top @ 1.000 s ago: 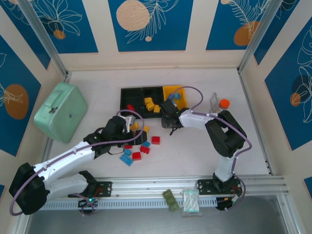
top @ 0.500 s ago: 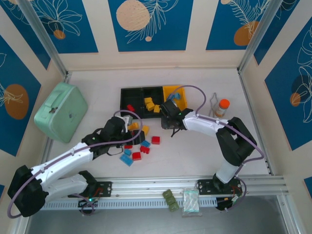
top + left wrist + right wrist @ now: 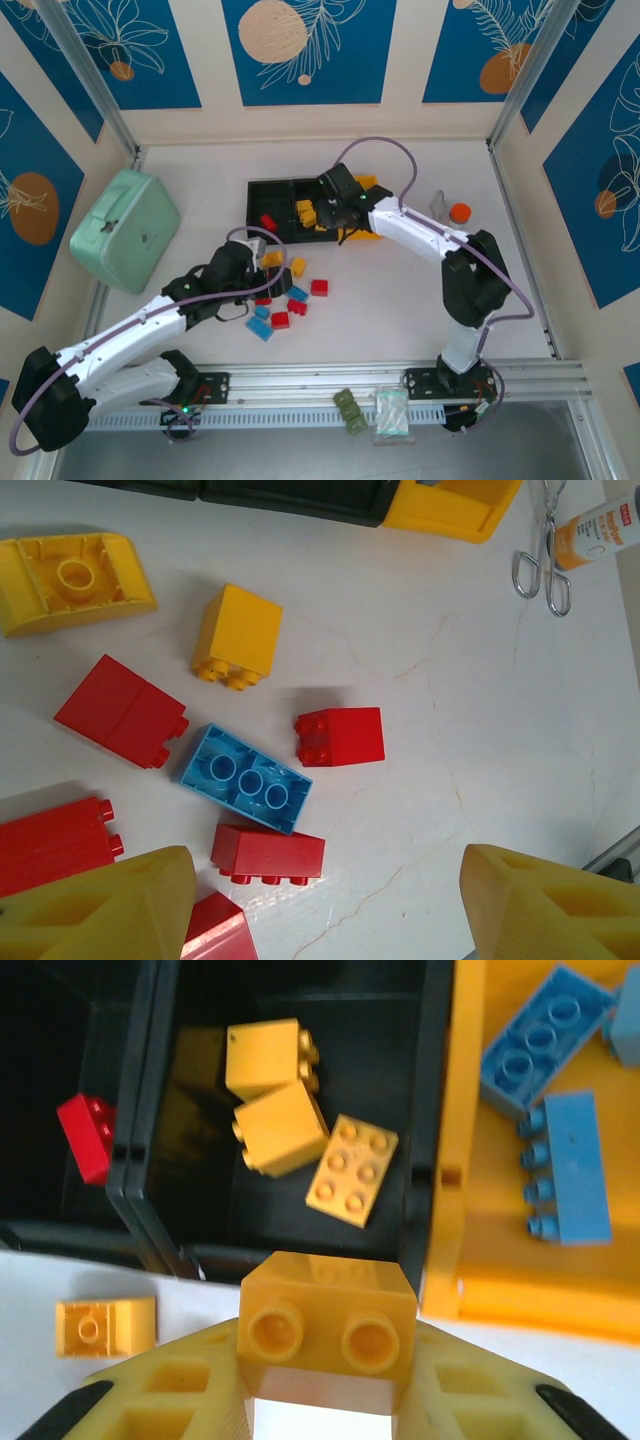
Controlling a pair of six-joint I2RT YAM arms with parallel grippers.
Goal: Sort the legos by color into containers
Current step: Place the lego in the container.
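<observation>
Pinching a yellow studded plastic brick (image 3: 325, 1295), right gripper (image 3: 327, 1360) hovers by the middle black plastic bin (image 3: 432, 1110) holding three yellow bricks (image 3: 280, 1125); blue ones (image 3: 570, 1170) in the yellow bin (image 3: 455, 1210). Left gripper (image 3: 325, 905) gapes over loose bricks (image 3: 245, 780).

From above, the right end effector (image 3: 338, 220) covers much of the yellow bin (image 3: 368, 183). In the left wrist view the top edge cuts that bin down to one corner (the bottle (image 3: 600, 525) right of it runs off the frame too). In the right wrist view a light blue brick (image 3: 628, 1030) inside the yellow bin is clipped by the right edge, and the red brick (image 3: 85, 1138) two compartments left of it is blurred.
</observation>
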